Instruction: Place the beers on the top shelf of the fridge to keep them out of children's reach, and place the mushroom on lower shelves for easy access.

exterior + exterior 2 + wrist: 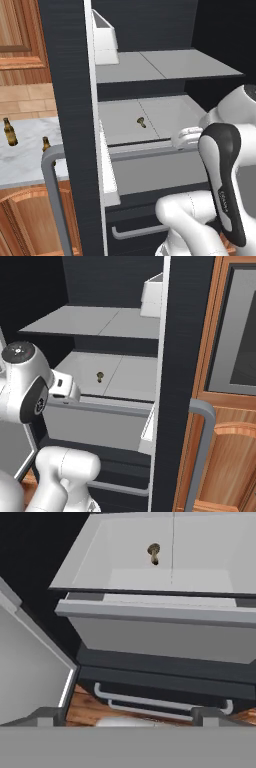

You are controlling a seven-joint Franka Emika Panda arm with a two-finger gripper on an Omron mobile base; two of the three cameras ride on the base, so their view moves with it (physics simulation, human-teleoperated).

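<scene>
No words, numbers or brand marks can be read anywhere, apart from a small brand mark on the arm. The beers (pixel 9 131) on the counter (pixel 27 150) carry yellowish labels, but they are too small to make out any print.

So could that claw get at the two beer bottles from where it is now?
Probably not as things stand. The beers stand on the marble counter, beyond the open fridge door, while the arm is at the fridge front near the mushroom. The door stands between them.
</scene>
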